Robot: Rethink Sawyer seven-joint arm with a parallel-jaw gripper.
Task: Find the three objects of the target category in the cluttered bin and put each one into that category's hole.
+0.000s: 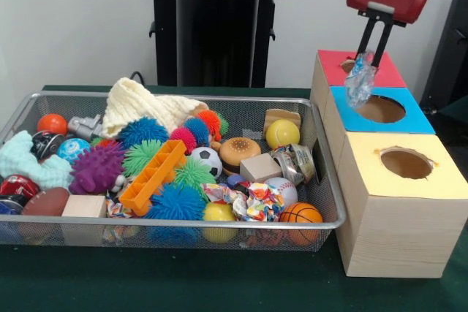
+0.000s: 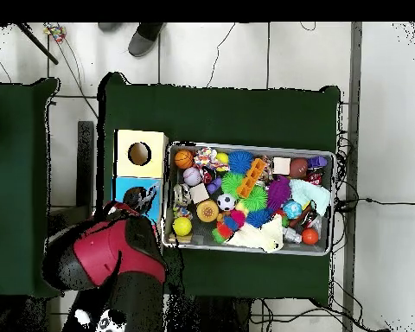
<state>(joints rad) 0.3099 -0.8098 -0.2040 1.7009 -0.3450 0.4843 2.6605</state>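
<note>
Crinkled clear plastic wrapper (image 1: 360, 78), thin and shiny with a bluish shade, hangs from the gripper (image 1: 371, 55), whose two thin black fingers are pressed together on its top end. The wrapper is in the air just above the blue box (image 1: 417, 118), at the near-left edge of that box's round hole (image 1: 381, 109), and it does not touch the hole's rim.

The blue box is the middle one of three wooden boxes with smooth coloured tops. Behind the blue box stands the red box (image 1: 385, 72), and in front of it the yellow box (image 1: 398, 202), whose pale wooden sides show and whose round hole has a slightly ragged edge.

To the left of the blue box lies the wire mesh bin (image 1: 146, 233), rectangular, with a shiny metal rim. It is full of mixed things: spiky rubber balls in blue, green, purple and pink, a smooth yellow ball (image 1: 282, 134), a small basketball (image 1: 300, 214) with a pebbled skin, a black and white soccer ball (image 1: 207, 159), an orange plastic block (image 1: 153, 176) with square holes, plain wooden cubes, a knitted cream cloth (image 1: 139, 104) and crumpled colourful wrappers (image 1: 245, 201).

In the overhead view the red arm (image 2: 103, 251) covers part of the blue box.
</note>
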